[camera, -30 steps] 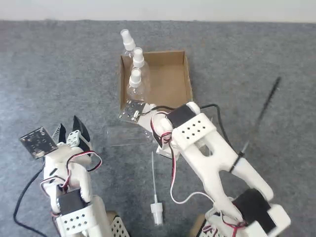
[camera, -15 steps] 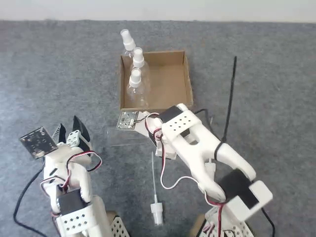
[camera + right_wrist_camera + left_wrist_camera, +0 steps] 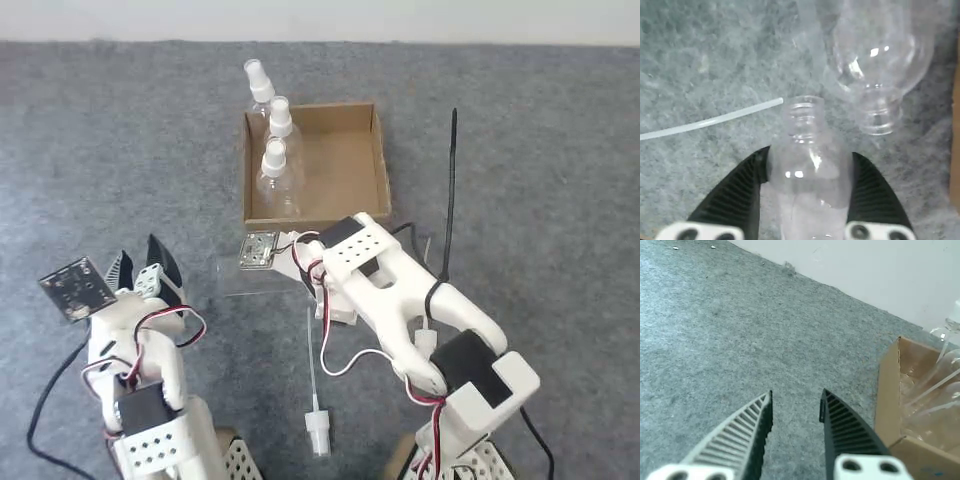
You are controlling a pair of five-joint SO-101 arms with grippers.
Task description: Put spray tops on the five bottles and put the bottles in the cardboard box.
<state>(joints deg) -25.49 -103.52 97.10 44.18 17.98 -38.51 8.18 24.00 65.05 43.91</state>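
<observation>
Meanwhile, at lower left of the high view the left arm's jaws stand released above the bench [image 3: 80, 150], while at centre the right arm's jaws grasp an uncapped bottle [image 3: 810, 175], a second open bottle [image 3: 880, 55] beside it and three capped bottles [image 3: 275, 170] along the left wall of the cardboard box [image 3: 380, 155]. Capping appears the step in hand: next the loose spray top [image 3: 318, 432] at lower centre needs fetching and its tube [image 3: 311, 350] threading into the open neck. From above the held bottle hides under the arm, and whether the farthest capped one is boxed cannot be told.
</observation>
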